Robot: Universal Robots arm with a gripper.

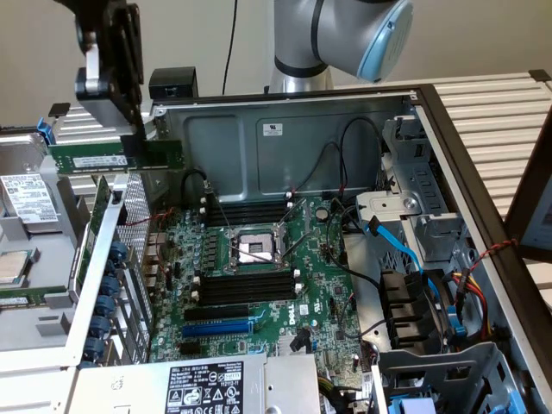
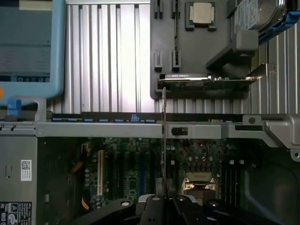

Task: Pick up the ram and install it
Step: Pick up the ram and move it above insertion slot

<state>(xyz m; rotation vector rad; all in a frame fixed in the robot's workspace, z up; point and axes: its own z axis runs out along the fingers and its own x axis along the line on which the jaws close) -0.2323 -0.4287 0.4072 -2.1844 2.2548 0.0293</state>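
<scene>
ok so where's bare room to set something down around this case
Bare slatted table beyond the case wall at the exterior view's right, and between the blue panel and black tray. Crowded: cables beside the motherboard.

Finding: a robotics lab bench set up for computer assembly.

Grounds: my arm (image 1: 345,34), an industrial grey-and-blue unit, rises just behind a slatted aluminium table (image 1: 492,103) of bare metal. An opened desktop computer case (image 1: 233,147) lies on that table, with its motherboard (image 1: 259,259) and wiring exposed. Beside the case, a dark parts tray (image 2: 197,51) holds loose components in shaped recesses, including a processor (image 2: 202,12) and a hard drive (image 2: 258,14). The ram (image 1: 112,158) is another loose part, above the case's edge.
</scene>
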